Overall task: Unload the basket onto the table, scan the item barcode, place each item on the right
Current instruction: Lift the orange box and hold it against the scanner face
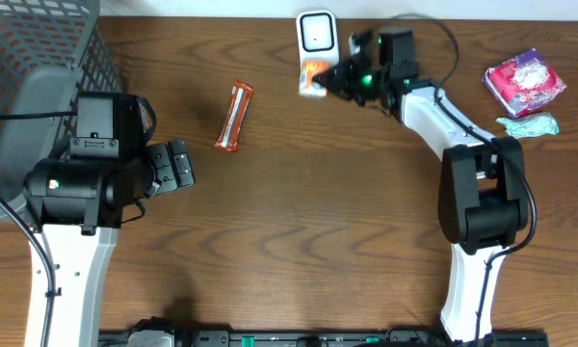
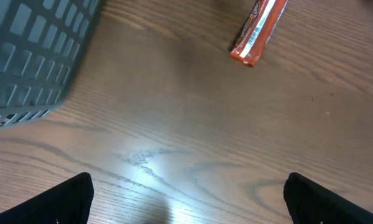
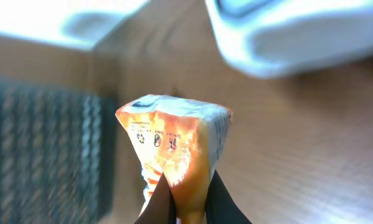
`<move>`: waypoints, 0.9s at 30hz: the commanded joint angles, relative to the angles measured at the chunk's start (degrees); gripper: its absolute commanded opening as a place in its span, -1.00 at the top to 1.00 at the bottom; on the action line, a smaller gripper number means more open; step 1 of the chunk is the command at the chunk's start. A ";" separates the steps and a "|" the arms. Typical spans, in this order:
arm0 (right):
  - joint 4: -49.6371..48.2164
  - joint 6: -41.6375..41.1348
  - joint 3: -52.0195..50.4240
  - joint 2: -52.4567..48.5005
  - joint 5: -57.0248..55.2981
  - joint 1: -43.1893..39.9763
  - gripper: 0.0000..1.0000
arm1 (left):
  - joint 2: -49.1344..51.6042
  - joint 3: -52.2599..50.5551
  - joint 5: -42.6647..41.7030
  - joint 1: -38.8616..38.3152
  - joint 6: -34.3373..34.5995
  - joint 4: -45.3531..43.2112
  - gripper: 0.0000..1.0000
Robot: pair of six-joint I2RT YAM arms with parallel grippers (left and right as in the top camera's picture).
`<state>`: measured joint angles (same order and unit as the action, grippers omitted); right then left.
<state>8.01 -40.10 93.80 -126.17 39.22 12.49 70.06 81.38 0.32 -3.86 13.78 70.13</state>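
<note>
My right gripper (image 1: 335, 77) is shut on an orange and white snack packet (image 1: 314, 77), pinching its end between the black fingers (image 3: 161, 202). The packet (image 3: 174, 143) is held just below the white barcode scanner (image 1: 316, 33) at the table's far edge; the scanner (image 3: 292, 31) looms blurred at the top of the right wrist view. A red wrapped bar (image 1: 235, 116) lies on the table left of centre, and its white-striped end (image 2: 258, 31) shows in the left wrist view. My left gripper (image 1: 183, 164) hovers open over bare wood, its fingertips (image 2: 68, 199) far apart.
A grey mesh basket (image 1: 39, 67) fills the far left corner, and its wall (image 2: 31, 56) is close to my left gripper. A pink packet (image 1: 525, 81) and a pale green wrapped item (image 1: 530, 124) lie at the far right.
</note>
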 commanded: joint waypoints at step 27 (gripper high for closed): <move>-12.28 42.56 13.35 -7.80 -68.50 13.38 0.98 | -0.07 0.22 0.11 0.07 0.72 0.13 -0.96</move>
<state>-3.14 0.91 106.34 -134.30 -30.46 25.96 70.06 81.38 0.30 -3.86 13.78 70.13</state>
